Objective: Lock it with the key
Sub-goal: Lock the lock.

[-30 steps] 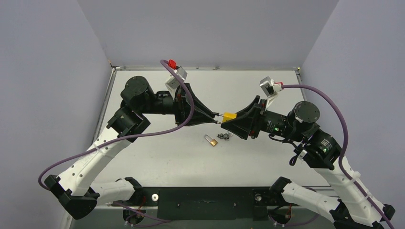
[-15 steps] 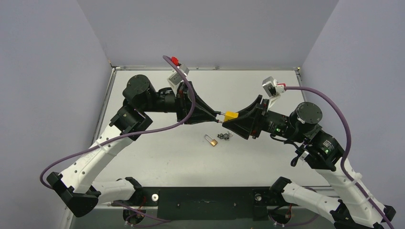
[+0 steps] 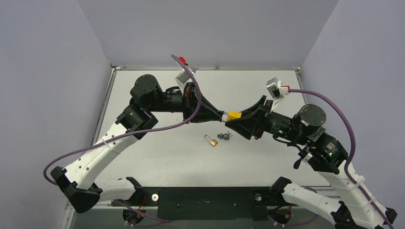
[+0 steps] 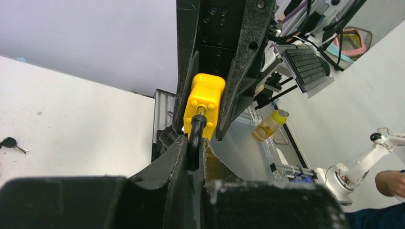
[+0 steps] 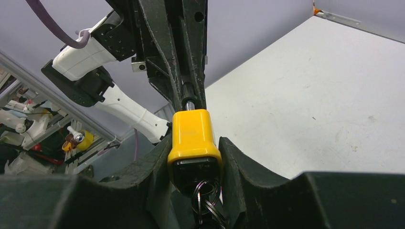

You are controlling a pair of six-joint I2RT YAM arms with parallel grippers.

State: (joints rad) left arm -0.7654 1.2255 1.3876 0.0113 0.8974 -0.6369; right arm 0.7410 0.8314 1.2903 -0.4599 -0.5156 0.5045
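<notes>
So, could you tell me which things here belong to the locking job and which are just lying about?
Job: yellow plastic padlock, its black stem, metal key rings hanging from it.
Lying about: small brass padlock, dark key bunch.

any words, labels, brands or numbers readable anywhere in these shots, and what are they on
No text reads clearly in any view.
yellow padlock: any marking on its face is too blurred to read.
keyboard beyond the table: key legends too small to read.
bottle beyond the table: no legible label.
</notes>
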